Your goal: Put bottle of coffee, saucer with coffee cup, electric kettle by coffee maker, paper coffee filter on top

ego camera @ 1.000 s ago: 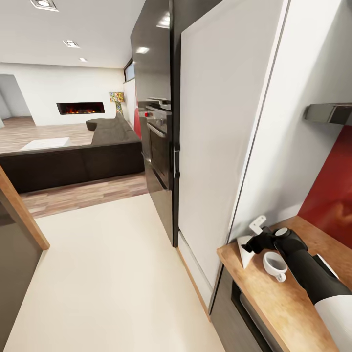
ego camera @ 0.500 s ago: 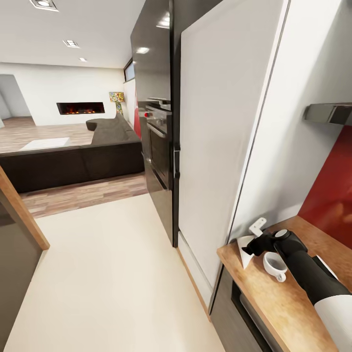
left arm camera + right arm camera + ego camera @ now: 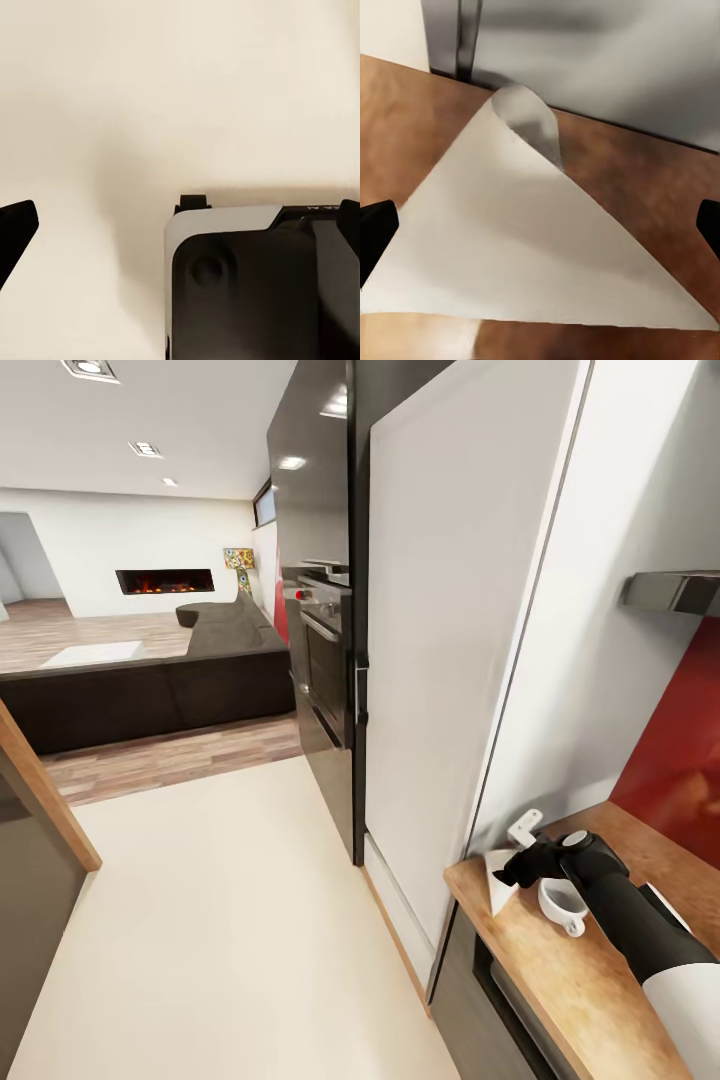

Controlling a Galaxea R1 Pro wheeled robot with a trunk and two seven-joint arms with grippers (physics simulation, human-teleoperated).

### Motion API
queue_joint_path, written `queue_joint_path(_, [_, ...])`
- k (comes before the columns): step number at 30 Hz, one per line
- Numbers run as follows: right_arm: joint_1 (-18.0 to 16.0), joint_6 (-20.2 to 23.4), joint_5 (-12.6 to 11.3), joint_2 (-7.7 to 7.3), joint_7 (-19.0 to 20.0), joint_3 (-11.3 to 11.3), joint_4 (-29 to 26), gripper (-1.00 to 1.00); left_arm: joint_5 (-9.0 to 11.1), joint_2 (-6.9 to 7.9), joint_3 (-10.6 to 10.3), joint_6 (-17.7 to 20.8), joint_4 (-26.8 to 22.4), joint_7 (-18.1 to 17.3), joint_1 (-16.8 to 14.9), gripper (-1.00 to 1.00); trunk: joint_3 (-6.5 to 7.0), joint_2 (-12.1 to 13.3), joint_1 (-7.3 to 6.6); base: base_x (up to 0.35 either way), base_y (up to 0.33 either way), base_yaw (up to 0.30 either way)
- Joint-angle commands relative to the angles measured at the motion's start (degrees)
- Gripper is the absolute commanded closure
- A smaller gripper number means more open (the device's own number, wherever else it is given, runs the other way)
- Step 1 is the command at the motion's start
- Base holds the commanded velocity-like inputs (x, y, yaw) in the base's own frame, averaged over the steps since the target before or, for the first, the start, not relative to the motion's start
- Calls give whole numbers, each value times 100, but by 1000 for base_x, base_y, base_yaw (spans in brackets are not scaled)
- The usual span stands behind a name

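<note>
The paper coffee filter (image 3: pixel 496 876) (image 3: pixel 532 240), a white cone, lies flat at the far end of the kitchen countertop (image 3: pixel 590 980). My right gripper (image 3: pixel 513 872) (image 3: pixel 540 229) hovers just over it, open, with one black fingertip (image 3: pixel 375 232) on each side of the cone and nothing held. The white coffee cup (image 3: pixel 562 904) stands upright on the wood right beside my forearm. My left gripper (image 3: pixel 180 225) is open over cream floor and a part of my own body.
A tall white cabinet panel (image 3: pixel 450 660) rises just behind the counter end. A black oven column (image 3: pixel 325 660) stands further back. The red backsplash (image 3: pixel 680 760) and steel hood (image 3: pixel 670 592) are at right. An island corner (image 3: pixel 40 790) juts in at left.
My right gripper has crept slightly lower and closer onto the paper filter. The cup and the view have stayed put.
</note>
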Motion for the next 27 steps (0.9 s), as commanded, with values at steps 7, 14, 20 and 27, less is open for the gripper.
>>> queue_joint_path(7, [-6,14,67,-4,48,9,-8,-100,3,1,-8,-20,5,2,1,-100,-13,-12,4,0,0,0])
queue_joint_path(14, [-6,11,67,-4,48,21,56,-100,3,-3,-12,-20,5,3,-1,-100,-13,-12,4,0,0,0])
queue_joint_path(20, [-6,8,60,4,48,25,175,-100,3,0,-9,-20,5,3,-1,-100,-13,-12,4,0,0,0])
queue_joint_path(27, [-6,12,58,20,48,34,201,-100,3,1,-7,-20,7,1,-2,-100,-13,-12,4,0,0,0])
